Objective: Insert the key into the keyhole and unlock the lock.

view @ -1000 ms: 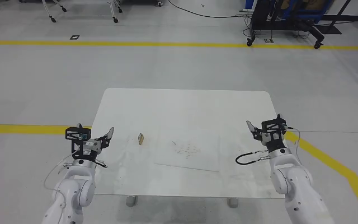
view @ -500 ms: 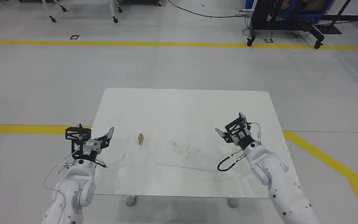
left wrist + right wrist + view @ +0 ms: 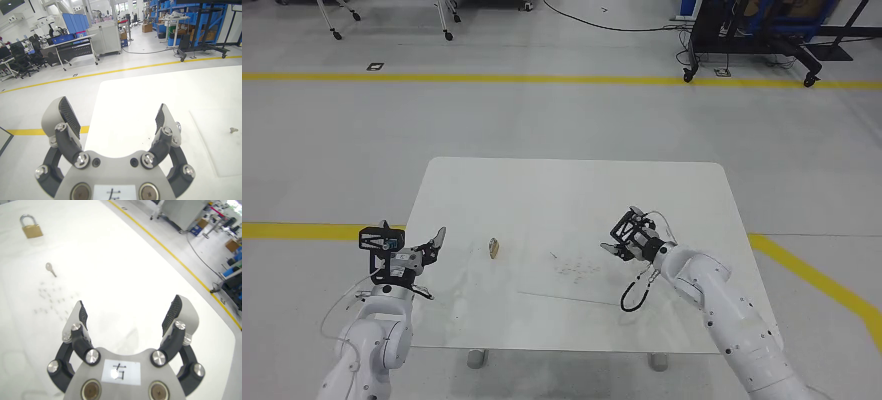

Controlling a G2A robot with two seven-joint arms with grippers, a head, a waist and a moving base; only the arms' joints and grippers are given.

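A brass padlock (image 3: 495,247) (image 3: 31,228) with a silver shackle lies on the white table (image 3: 572,190), left of the middle. A small silver key (image 3: 50,269) (image 3: 233,130) lies flat between the padlock and a patch of dark marks (image 3: 577,265). My right gripper (image 3: 618,235) (image 3: 128,306) hovers open over the table just right of the marks, well short of the key, with nothing between its fingers. My left gripper (image 3: 427,248) (image 3: 113,109) stands open and empty at the table's left edge, left of the padlock.
A thin clear sheet (image 3: 217,144) lies flat on the table's near half, under the key. A black cable (image 3: 637,290) loops off the right arm above the table. Yellow floor lines (image 3: 302,230) run past both sides of the table.
My right arm has swung left from the table's right edge to over the table near the marks, still open. The left arm, padlock and key have not moved.
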